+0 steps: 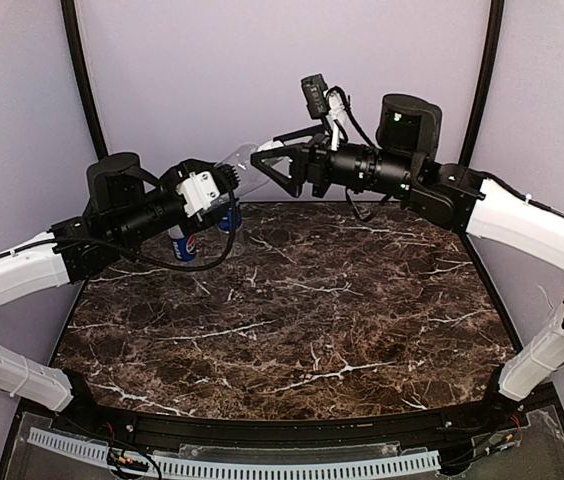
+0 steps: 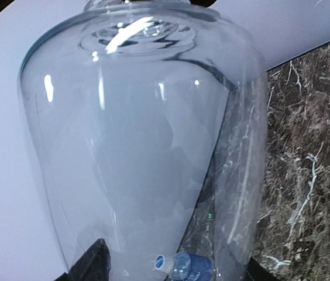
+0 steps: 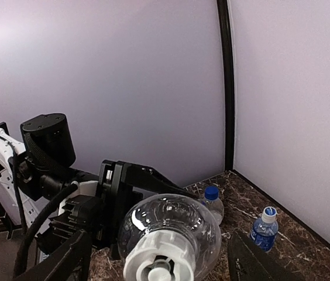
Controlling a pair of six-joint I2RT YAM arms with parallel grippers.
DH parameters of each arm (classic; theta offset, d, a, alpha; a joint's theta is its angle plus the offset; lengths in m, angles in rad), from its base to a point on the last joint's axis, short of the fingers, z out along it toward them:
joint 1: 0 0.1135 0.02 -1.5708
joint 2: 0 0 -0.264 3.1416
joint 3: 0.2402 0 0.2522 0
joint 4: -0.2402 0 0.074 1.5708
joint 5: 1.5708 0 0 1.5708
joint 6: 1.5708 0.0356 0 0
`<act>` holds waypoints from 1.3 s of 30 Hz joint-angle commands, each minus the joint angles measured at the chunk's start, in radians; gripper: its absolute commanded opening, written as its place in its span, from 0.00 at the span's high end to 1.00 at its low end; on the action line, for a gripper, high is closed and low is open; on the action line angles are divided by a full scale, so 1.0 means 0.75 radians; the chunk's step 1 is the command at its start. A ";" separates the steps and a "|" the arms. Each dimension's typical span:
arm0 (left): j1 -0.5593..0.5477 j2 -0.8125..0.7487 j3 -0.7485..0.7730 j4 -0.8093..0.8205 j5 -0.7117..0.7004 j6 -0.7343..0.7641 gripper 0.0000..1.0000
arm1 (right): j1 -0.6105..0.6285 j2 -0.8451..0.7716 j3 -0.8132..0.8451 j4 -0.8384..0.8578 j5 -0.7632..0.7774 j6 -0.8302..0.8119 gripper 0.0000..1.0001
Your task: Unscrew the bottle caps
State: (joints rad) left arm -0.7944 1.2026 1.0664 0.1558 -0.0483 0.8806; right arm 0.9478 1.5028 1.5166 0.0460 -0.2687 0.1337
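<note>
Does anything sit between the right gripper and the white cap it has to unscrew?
Nothing visible does. The white cap faces the right gripper directly, in the gap between its open fingers, on the clear bottle that the left gripper holds.

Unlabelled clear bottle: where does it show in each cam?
Top external: unlabelled clear bottle upper centre, tilted in mid-air, cap end higher.
Left wrist: fills most of the frame.
Right wrist: bottom centre, its white cap facing the camera.
Shared landmark: marble tabletop.
</note>
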 commanded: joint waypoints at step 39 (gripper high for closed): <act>-0.017 0.103 0.023 0.336 -0.291 0.706 0.49 | -0.104 0.045 0.095 -0.260 -0.031 0.487 0.56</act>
State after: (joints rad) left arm -0.8028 1.2884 1.0599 0.3935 -0.2531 1.4254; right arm 0.8742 1.5230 1.5597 -0.1463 -0.2817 0.5018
